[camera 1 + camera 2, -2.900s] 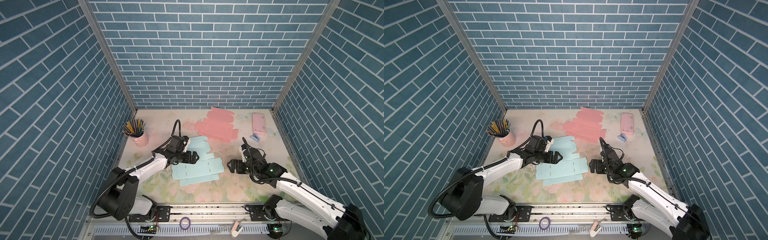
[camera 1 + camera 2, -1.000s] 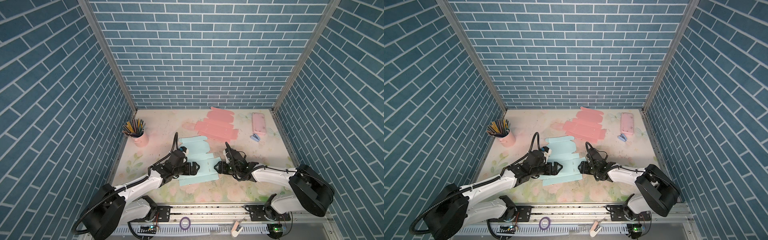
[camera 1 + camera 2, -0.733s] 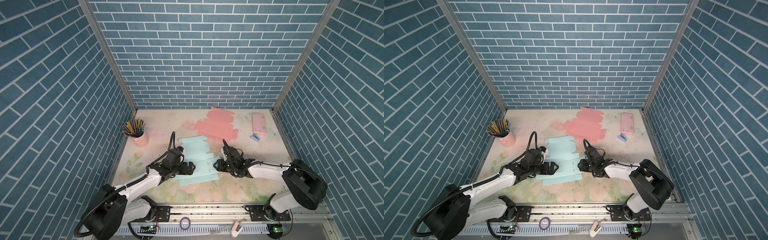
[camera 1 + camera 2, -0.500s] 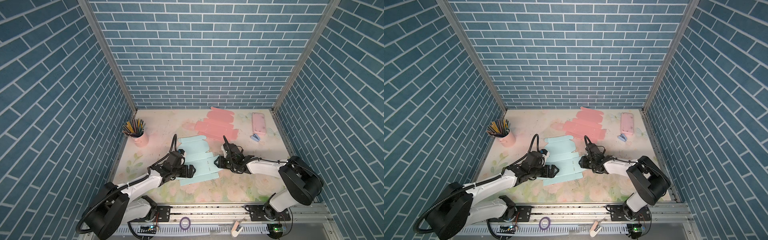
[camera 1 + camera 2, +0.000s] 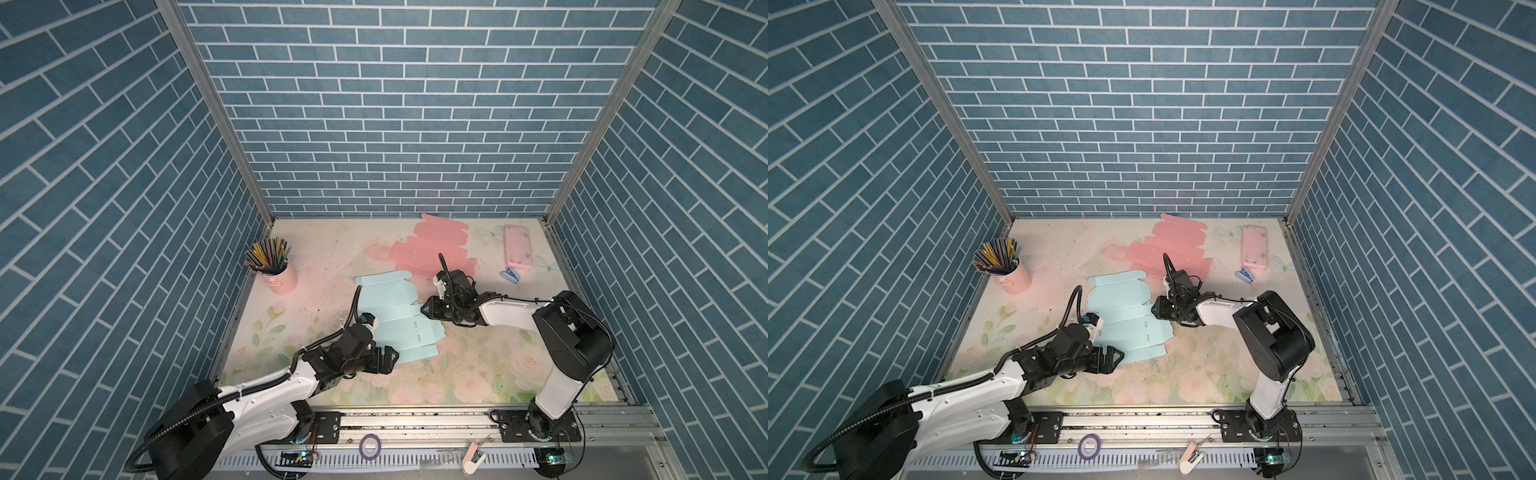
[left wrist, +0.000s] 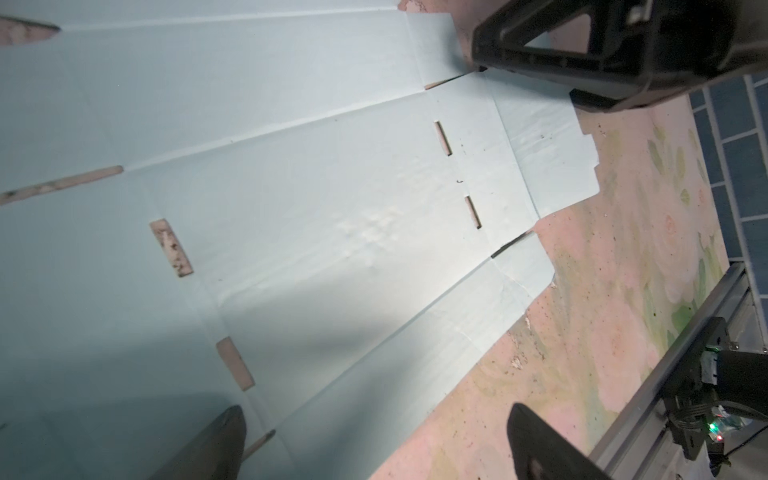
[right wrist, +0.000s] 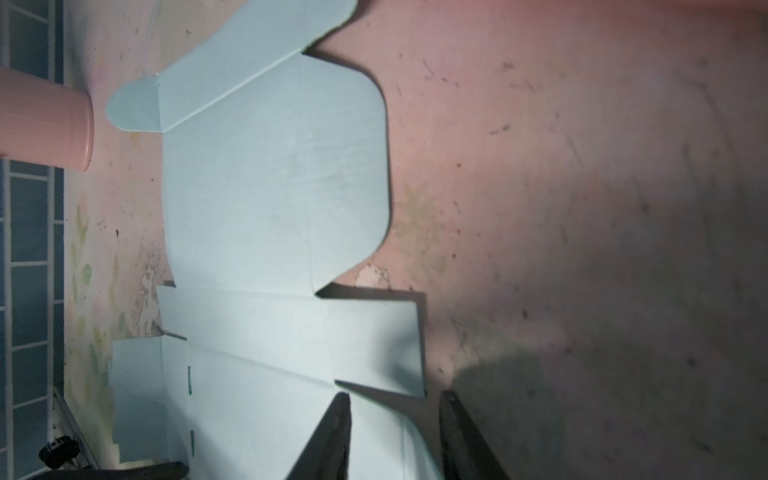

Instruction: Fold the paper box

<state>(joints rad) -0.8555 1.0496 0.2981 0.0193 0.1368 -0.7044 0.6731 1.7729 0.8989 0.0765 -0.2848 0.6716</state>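
The paper box is a flat light-blue blank (image 5: 395,311) (image 5: 1125,316) lying unfolded mid-table. My left gripper (image 5: 388,360) (image 5: 1115,358) stands open at its near-left corner; in the left wrist view the gripper (image 6: 374,411) has one finger over the blank (image 6: 291,187) and the other over bare table. My right gripper (image 5: 428,311) (image 5: 1156,311) sits low at the blank's right edge. In the right wrist view that gripper (image 7: 397,399) is narrowed but still gapped, with a side flap (image 7: 374,345) between its fingers.
A pink flat blank (image 5: 432,249) lies behind the blue one. A pink case (image 5: 517,249) and a small blue clip (image 5: 512,274) are at the back right. A pink cup of pencils (image 5: 274,266) stands at the left. A metal rail (image 5: 415,419) runs along the front.
My right gripper has moved away from the front along the blank's right edge and its jaws have narrowed. My left gripper has drawn back toward the blank's near-left corner, still open.
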